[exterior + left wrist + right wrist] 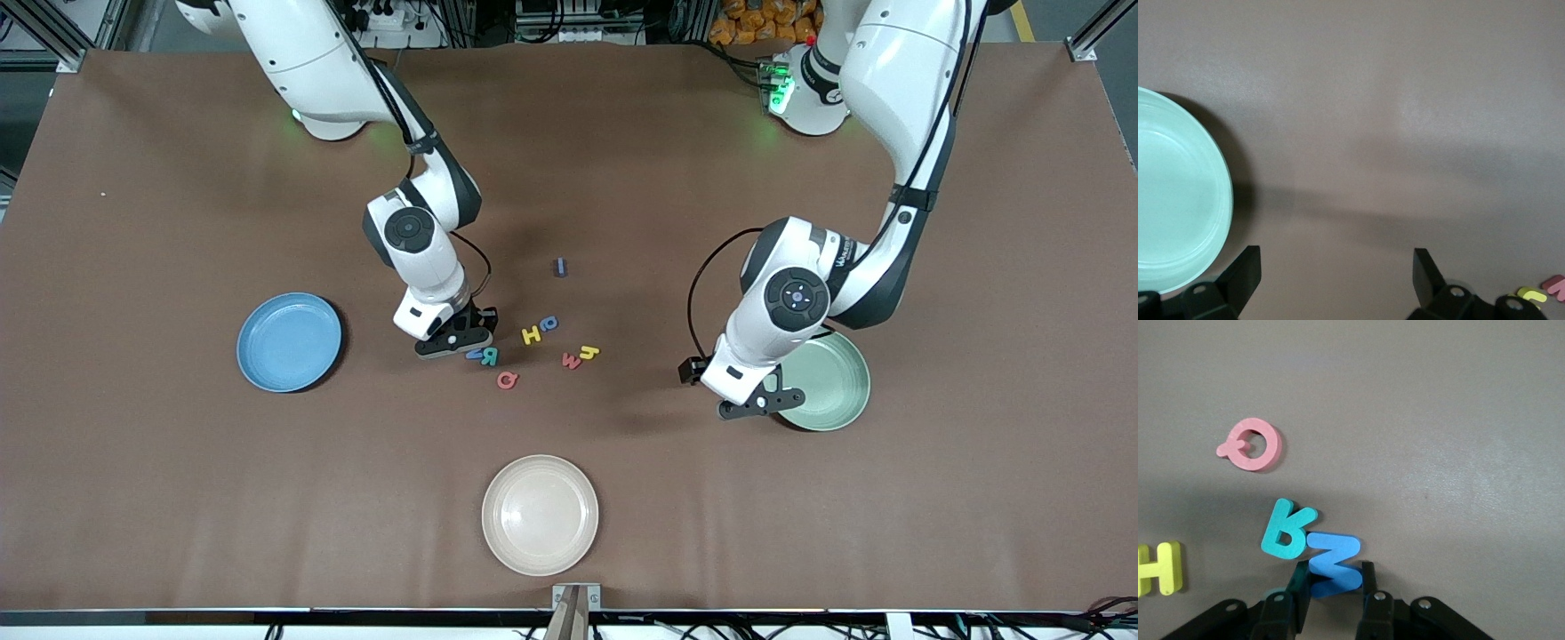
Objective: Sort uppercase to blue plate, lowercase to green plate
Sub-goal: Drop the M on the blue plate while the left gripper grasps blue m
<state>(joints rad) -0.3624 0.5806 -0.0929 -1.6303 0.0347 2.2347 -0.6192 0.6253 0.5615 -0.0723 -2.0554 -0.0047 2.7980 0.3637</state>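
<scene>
Right gripper (1331, 590) sits lower centre of its wrist view, fingers pinched on the blue W (1333, 563), seemingly still on the table, touching the teal R (1287, 529). Left gripper (772, 400) hangs wide open and empty, lower right in front view, over the green plate (840, 391) edge; blue plate (289, 342) sits mid-left.

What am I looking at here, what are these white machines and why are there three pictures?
These are two robot arms at a brown table. One picture looks down from a high camera; the other two come from cameras on the wrists. Foam letters lie mid-table between a blue plate and a green plate, with a beige plate nearest the camera. The right gripper is down among the letters, its fingers closing around the blue W, beside the teal R and the red Q. The left gripper waits open beside the green plate.
</scene>
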